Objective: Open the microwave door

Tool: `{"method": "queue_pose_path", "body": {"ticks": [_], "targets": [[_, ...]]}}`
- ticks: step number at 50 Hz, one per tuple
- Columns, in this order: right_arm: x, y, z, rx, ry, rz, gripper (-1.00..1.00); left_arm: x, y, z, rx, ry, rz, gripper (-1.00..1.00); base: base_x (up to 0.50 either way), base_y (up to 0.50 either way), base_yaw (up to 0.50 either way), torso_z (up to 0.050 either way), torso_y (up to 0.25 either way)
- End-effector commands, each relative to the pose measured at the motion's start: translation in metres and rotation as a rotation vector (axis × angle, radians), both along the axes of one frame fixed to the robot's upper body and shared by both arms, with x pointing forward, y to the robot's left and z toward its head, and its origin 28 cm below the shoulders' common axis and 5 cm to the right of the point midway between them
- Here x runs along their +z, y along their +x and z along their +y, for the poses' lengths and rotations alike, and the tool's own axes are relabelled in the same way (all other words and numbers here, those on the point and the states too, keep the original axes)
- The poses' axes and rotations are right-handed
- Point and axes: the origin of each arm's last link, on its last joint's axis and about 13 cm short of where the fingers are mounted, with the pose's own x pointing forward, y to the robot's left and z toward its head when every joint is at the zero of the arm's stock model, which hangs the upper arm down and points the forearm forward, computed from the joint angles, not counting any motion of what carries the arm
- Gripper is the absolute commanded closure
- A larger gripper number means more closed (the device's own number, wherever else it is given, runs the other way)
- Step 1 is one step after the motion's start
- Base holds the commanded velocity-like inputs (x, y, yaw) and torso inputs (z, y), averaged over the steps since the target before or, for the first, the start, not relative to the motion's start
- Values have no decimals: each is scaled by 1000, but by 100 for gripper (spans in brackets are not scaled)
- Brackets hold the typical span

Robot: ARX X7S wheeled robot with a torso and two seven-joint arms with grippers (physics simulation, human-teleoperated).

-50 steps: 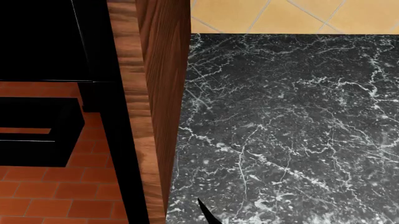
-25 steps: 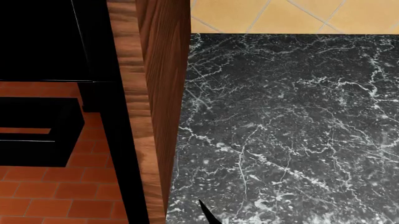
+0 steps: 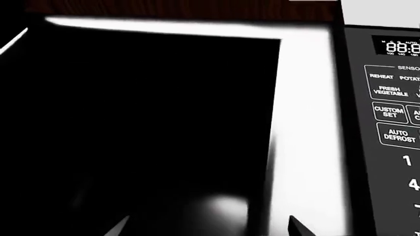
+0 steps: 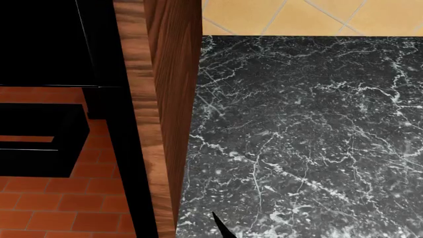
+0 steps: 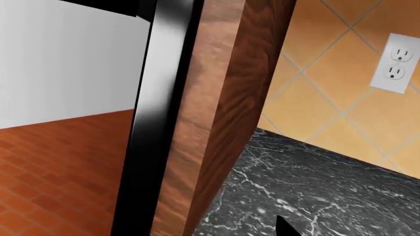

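Observation:
The left wrist view is filled by the microwave front. Its dark glass door (image 3: 144,123) has a pale frame, and the control panel (image 3: 394,113) with keypad and display runs along one side. My left gripper (image 3: 206,228) is close to the door and open. Only its two fingertips (image 3: 296,227) show, wide apart, with nothing between them. Of my right gripper just one dark fingertip (image 5: 284,227) shows, above the marble counter (image 5: 315,196). The same tip (image 4: 220,226) pokes in at the bottom edge of the head view. The microwave is out of the head view.
A black marble counter (image 4: 297,139) meets a tall wooden cabinet side (image 4: 173,99) with a black edge strip (image 4: 129,163). Terracotta floor (image 4: 53,208) lies beyond the cabinet. Yellow wall tiles (image 4: 297,15) back the counter, and a white outlet (image 5: 396,61) is set in them.
The dark fingertip at the bottom of the head view has crept very slightly to the right. Nothing else differs.

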Motion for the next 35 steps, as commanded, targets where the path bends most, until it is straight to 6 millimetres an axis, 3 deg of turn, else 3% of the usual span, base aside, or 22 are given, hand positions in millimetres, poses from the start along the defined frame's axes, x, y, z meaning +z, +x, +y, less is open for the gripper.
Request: {"method": "queue_pose_path", "body": {"ticks": [1, 35], "targets": [[-1, 1, 0, 0, -1, 4, -100, -1, -16, 15, 6, -35, -37, -100, 0, 0, 0, 0, 0], [-3, 1, -1, -7, -4, 15, -100, 17, -109, 53, -35, -135, -254, -100, 0, 0, 0, 0, 0]]}}
